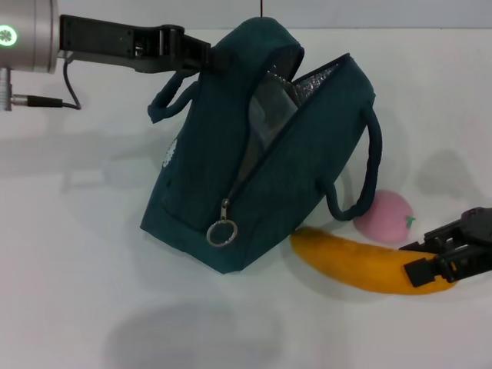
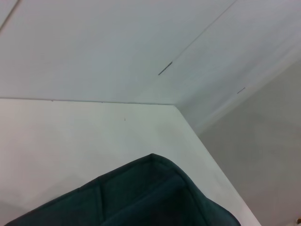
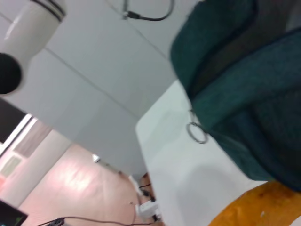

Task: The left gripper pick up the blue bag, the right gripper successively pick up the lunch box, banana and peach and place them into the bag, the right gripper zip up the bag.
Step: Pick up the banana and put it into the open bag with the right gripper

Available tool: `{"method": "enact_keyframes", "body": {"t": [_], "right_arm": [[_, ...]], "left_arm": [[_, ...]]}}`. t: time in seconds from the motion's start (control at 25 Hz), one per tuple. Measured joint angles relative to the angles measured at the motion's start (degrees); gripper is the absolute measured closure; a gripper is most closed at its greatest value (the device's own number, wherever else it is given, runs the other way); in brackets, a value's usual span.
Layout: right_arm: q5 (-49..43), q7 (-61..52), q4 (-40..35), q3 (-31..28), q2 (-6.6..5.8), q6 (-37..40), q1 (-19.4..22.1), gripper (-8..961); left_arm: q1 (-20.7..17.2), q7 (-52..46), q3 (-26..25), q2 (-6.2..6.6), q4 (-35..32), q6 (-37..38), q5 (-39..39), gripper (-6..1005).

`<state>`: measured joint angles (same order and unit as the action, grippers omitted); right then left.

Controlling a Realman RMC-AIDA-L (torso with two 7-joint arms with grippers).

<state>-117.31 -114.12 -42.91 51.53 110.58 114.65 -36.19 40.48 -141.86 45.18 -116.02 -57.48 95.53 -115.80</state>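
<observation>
The blue bag [image 1: 307,169] stands tilted on the white table, mouth open, silver lining showing. My left gripper [image 1: 209,58] is shut on the bag's top edge at the back left and holds it up. The bag's rim also shows in the left wrist view [image 2: 141,197]. The yellow banana [image 1: 361,265] is held in my right gripper above the table just right of the bag. The pink peach [image 1: 384,217] sits behind it. My right gripper [image 1: 425,259] is at the banana's right end. The right wrist view shows the bag [image 3: 254,94] and the banana [image 3: 263,207]. I see no lunch box as such.
The zipper pull ring [image 1: 221,232] hangs at the bag's front corner and shows in the right wrist view [image 3: 197,133]. One bag handle [image 1: 369,165] loops down toward the peach. The white table [image 1: 77,254] stretches to the left and front.
</observation>
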Motion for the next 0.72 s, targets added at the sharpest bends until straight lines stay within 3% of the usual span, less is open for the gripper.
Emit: {"method": "enact_keyframes", "body": {"t": [0.24, 0.4, 0.72], "right_arm": [[-0.2, 0.1, 2.5, 0.5, -0.44, 0.5, 0.9, 498], [0.1, 0.7, 3.0, 0.3, 0.09, 3.7, 1.0, 498], [7.3, 3.0, 4.4, -0.2, 0.14, 8.1, 0.9, 496]], "left_arm": [[0.2, 0.0, 0.0, 0.0, 0.0, -1.3, 0.0, 919], [0.2, 0.1, 0.0, -0.1, 0.0, -1.5, 0.1, 918], [0.2, -0.1, 0.0, -0.57, 0.0, -1.6, 0.1, 918]]}}
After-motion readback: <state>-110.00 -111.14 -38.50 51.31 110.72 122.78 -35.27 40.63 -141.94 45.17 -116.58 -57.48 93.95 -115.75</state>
